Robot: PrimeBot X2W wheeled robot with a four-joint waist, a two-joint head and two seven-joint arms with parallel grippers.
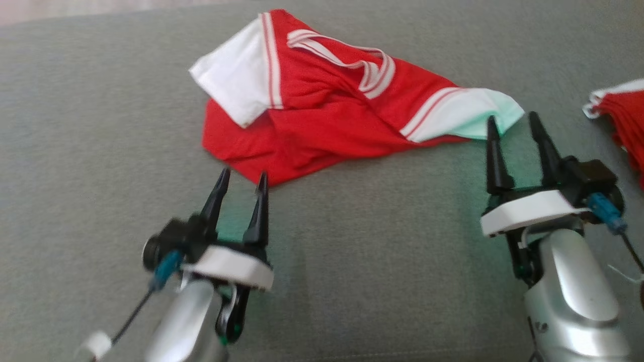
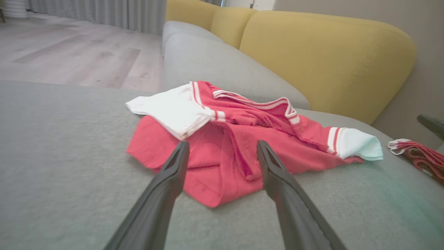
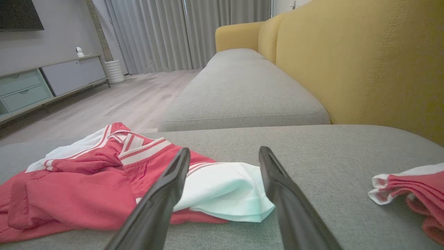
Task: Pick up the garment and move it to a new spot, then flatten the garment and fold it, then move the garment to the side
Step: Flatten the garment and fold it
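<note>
While two grippers hover over the grey sofa cushion [image 1: 100, 151], two garments lie on it. At seven o'clock the left gripper [image 1: 243, 175] holds its fingers spread, empty, tips just beside the hem of the crumpled red-and-white garment [image 1: 322, 110], which sprawls at twelve o'clock. At four o'clock the right gripper [image 1: 512, 118] is likewise spread and empty, tips at the garment's white sleeve [image 1: 468, 118]. At three o'clock lies the second red garment [image 1: 624, 108].

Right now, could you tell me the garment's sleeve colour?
The sleeves are white, red-striped; clearest in head view.
</note>
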